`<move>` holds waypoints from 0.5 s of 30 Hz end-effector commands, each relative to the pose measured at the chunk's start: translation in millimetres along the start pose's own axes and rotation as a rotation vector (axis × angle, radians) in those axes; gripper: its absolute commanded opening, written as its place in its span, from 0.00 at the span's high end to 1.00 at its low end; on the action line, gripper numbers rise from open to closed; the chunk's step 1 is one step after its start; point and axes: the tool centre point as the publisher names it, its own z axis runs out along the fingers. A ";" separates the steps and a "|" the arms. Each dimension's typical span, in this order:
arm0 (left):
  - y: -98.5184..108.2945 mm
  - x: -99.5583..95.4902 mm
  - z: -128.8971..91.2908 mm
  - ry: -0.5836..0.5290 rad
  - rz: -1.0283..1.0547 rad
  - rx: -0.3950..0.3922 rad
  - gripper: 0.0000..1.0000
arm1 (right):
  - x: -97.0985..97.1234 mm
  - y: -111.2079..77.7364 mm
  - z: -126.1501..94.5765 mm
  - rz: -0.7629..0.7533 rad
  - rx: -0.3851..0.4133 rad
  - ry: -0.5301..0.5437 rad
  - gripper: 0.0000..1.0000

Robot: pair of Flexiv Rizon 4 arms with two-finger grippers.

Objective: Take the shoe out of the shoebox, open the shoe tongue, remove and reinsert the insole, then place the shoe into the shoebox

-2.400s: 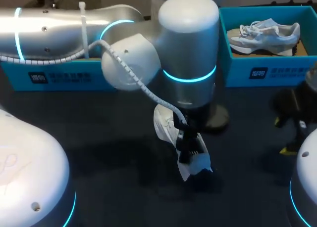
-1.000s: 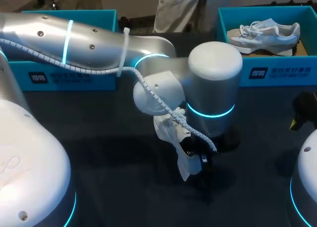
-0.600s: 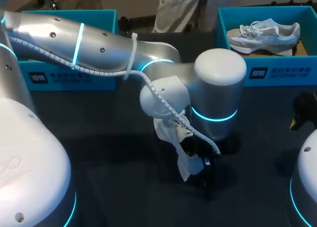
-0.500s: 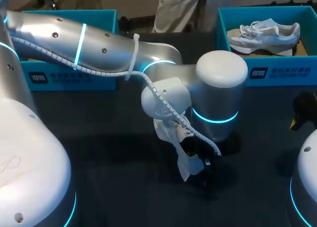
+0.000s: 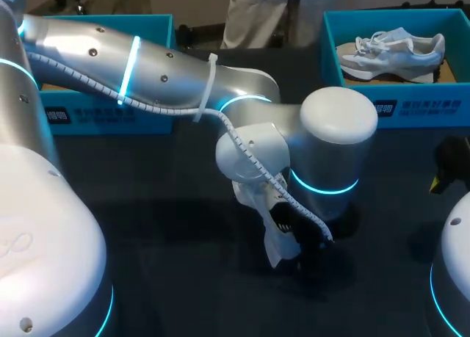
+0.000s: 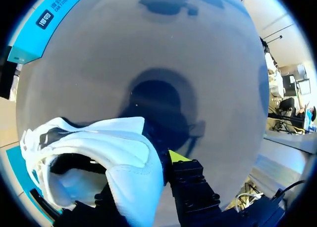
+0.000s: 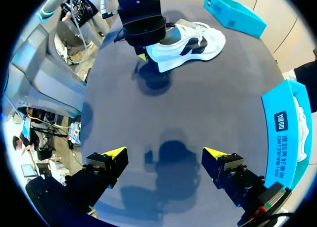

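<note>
In the head view the left arm (image 5: 147, 65) hides much of the white shoe (image 5: 258, 201) at mid-table. The left wrist view alone shows the left gripper (image 6: 156, 170) clamped on the shoe's heel wall. The right wrist view shows the shoe whole, sole facing the table (image 7: 198, 103). Seen from overhead, its long axis runs from toe at 11 o'clock to heel at 5. At 3 o'clock the right gripper (image 7: 164, 155) hangs spread wide, holding nothing.
</note>
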 end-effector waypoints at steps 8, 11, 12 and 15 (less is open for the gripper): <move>12.8 -18.1 -23.2 -0.008 0.041 0.025 1.00 | 1.2 -0.2 0.3 -0.001 0.001 -0.003 0.00; 17.2 -24.1 -34.5 -0.002 0.083 0.024 1.00 | 1.2 -0.2 0.3 -0.001 0.001 -0.003 0.00; 19.3 -27.3 -39.0 0.010 0.101 0.023 1.00 | 1.2 -0.2 0.3 -0.001 0.001 -0.003 0.00; 26.6 -38.8 -53.4 0.030 0.148 0.022 1.00 | 1.2 -0.2 0.3 -0.001 0.001 -0.003 0.00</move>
